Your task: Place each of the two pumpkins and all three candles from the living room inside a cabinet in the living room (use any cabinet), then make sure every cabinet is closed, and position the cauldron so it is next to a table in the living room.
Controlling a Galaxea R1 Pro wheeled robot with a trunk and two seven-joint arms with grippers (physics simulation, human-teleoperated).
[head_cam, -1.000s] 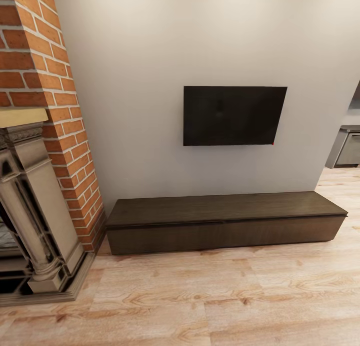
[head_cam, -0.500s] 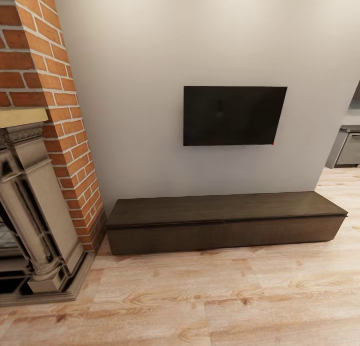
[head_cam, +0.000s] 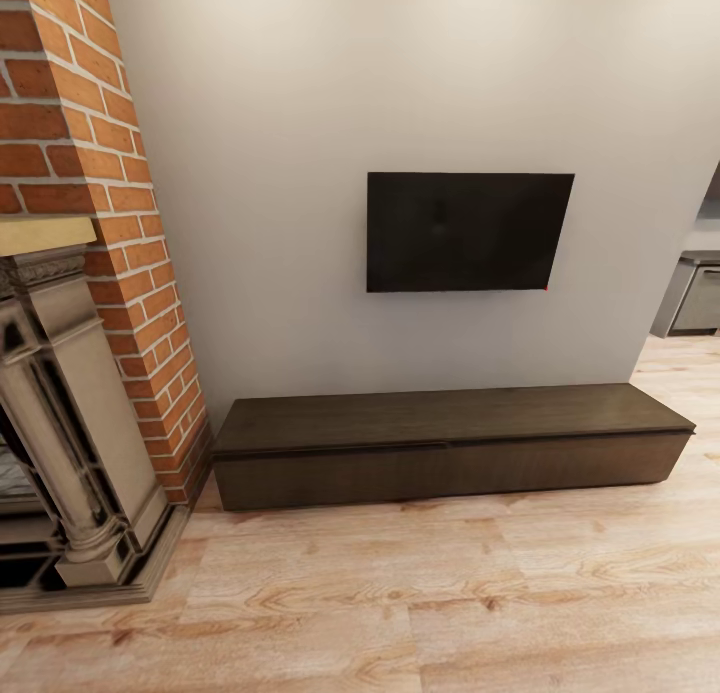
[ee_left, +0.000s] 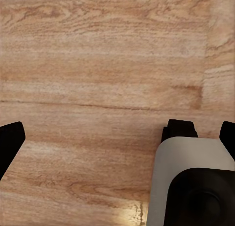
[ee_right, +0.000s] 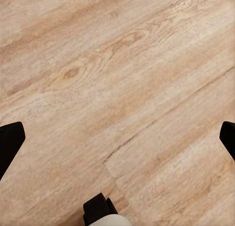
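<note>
Both pincer tips, left and right, spread wide, cropped at frame edges over floor.

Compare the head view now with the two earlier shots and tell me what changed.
Nothing visibly changed. The cabinet sits shut against the wall under the TV, with the brick fireplace at the left, framed exactly as before.
</note>
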